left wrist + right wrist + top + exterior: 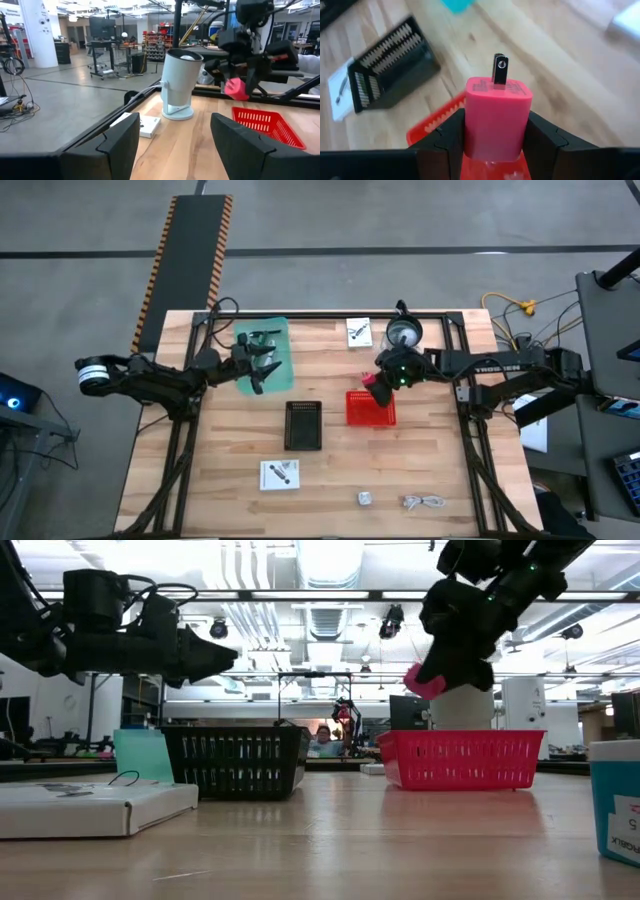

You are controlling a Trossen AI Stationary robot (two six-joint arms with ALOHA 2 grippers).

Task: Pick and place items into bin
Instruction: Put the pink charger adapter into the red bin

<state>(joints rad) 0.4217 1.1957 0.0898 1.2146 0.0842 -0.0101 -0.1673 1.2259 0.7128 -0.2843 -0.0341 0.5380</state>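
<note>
The right gripper hangs over the far corner of the red bin, its fingers clamped on a pink plug adapter with metal prongs pointing away from the wrist, so the carry step appears close to done. The next move likely calls for centring the adapter above the bin and letting go. The left gripper waits with fingers spread above the green mat at the worktop's left rear. Other items lie loose: a white card near the front, another card beside the clear jug, a small silver cube and a cable bundle. A black bin stands just beside the red one, clear of the drop.
</note>
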